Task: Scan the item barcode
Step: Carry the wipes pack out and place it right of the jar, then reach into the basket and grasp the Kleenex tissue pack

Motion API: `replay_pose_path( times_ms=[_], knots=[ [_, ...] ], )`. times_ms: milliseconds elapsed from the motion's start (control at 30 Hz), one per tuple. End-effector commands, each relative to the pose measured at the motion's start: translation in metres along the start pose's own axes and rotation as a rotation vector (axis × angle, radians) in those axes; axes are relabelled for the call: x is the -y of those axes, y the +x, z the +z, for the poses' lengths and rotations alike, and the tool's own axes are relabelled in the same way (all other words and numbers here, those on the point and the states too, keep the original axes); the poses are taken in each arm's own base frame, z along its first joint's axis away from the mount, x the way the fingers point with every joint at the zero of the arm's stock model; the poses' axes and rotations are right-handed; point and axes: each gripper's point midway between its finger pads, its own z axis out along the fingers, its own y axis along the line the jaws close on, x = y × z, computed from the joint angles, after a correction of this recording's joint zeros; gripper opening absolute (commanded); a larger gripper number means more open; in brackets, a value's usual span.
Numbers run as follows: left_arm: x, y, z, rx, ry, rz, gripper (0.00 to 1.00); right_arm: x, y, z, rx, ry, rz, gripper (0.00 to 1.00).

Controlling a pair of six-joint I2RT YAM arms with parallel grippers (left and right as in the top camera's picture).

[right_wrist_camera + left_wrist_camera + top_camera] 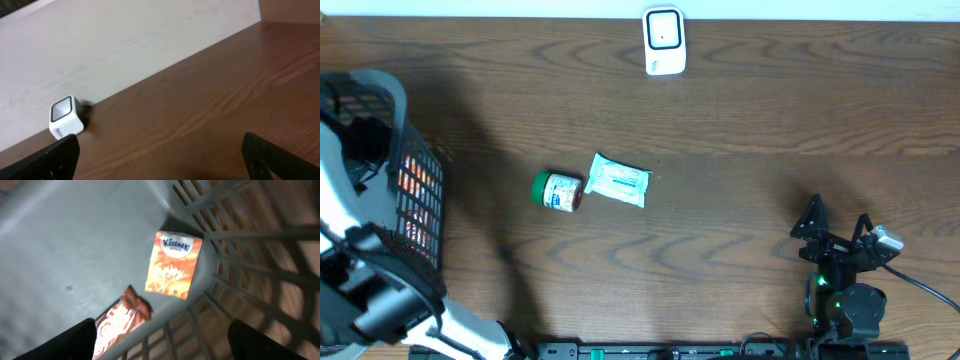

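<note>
Your left gripper (160,339) is spread wide with nothing between the fingers; only their dark tips show at the two lower corners of the left wrist view. It hangs inside the grey basket (75,240), looking down at its floor. Just beyond the fingers an orange Kleenex pack (173,264) lies flat near the lattice wall, and a red-orange wrapper (122,320) lies close beside it, nearer the left finger and touching neither finger. Your right gripper (837,218) is also fully spread and empty, sitting well above the table (740,120) at the near right, well apart from everything else. Out on the table's middle a green-lidded jar (557,191) lies on its side, touching or nearly touching a white-and-blue pouch (619,181) on its right. The white scanner (663,41) stands at the far edge of the table, against the pale wall, well away from both grippers and from all four items.
</note>
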Motion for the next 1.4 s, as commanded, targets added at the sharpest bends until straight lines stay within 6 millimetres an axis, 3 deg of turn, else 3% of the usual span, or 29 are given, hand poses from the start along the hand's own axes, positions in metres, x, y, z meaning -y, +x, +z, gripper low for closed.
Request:
replay_pose_path(
  times_ms=[0, 400, 900, 1067, 1133, 1267, 1367],
  knots=[
    [0.003, 0.001, 0.015, -0.031, 0.000, -0.003, 0.84, 0.000, 0.001, 0.000, -0.002, -0.001, 0.007, 0.99],
    [0.004, 0.016, 0.087, -0.119, -0.029, 0.052, 0.90, 0.000, 0.001, 0.000, -0.002, -0.001, 0.007, 0.99],
    [0.000, 0.045, 0.132, -0.129, -0.030, 0.065, 0.88, 0.000, 0.001, 0.000, -0.002, -0.001, 0.007, 0.99],
    [-0.002, 0.049, 0.131, -0.144, -0.036, 0.063, 0.54, 0.000, 0.001, 0.000, -0.002, -0.001, 0.007, 0.99],
    [-0.003, 0.047, 0.126, -0.145, -0.038, 0.061, 0.45, 0.000, 0.001, 0.000, -0.002, -0.001, 0.007, 0.99],
    [-0.003, 0.036, 0.105, -0.116, -0.032, 0.052, 0.43, 0.000, 0.001, 0.000, -0.002, -0.001, 0.007, 0.99],
    [-0.002, 0.021, 0.071, -0.063, -0.014, 0.039, 0.43, 0.000, 0.001, 0.000, -0.002, -0.001, 0.007, 0.99]
  ],
)
